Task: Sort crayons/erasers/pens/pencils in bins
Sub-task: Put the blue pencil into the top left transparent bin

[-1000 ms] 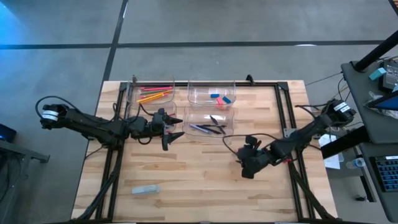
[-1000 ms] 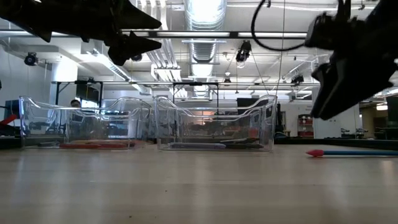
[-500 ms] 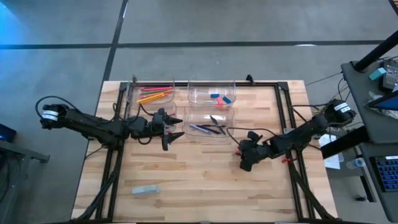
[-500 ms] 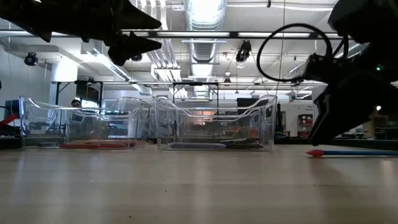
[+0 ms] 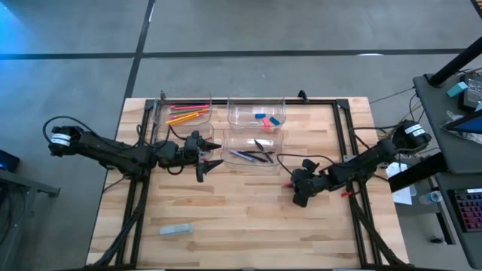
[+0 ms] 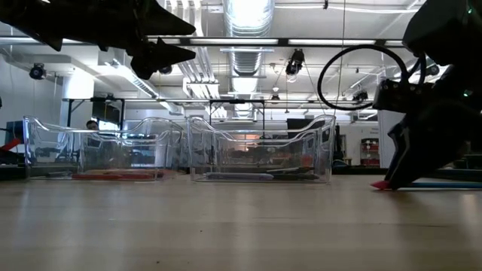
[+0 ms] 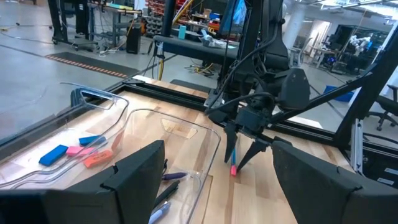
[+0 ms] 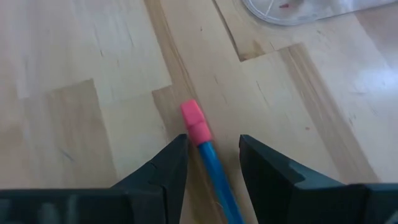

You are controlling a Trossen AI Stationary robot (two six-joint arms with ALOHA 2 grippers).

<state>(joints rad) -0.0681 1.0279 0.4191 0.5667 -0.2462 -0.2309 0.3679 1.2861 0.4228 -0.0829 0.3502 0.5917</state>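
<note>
**A:** The right gripper's fingers stand apart with the blue pencil lying between them on the table. There is a gap on each side, so nothing is clamped yet. Its pink eraser end pokes out just ahead of the fingertips.

**B:** How will it handle?

**A:** I'd judge it light, stiff and thin, with a smooth barrel. It could roll or skid off if only one pad meets it first. Best taken across the barrel, behind the pink end, with both pads closing square to it.

**B:** And the left gripper?

**A:** Spread wide and empty, hanging in the air above the near corner of the bin of pens, just beside the bin of pencils.

**B:** Room to move?

**A:** Open wood lies on all sides of the right fingers. The pen bin's wall is near, ahead of the fingertips. The pencil bin sits beyond that, past the left fingers, so the carry probably has to clear both the wall and that arm. The eraser bin lies farther back.
</note>
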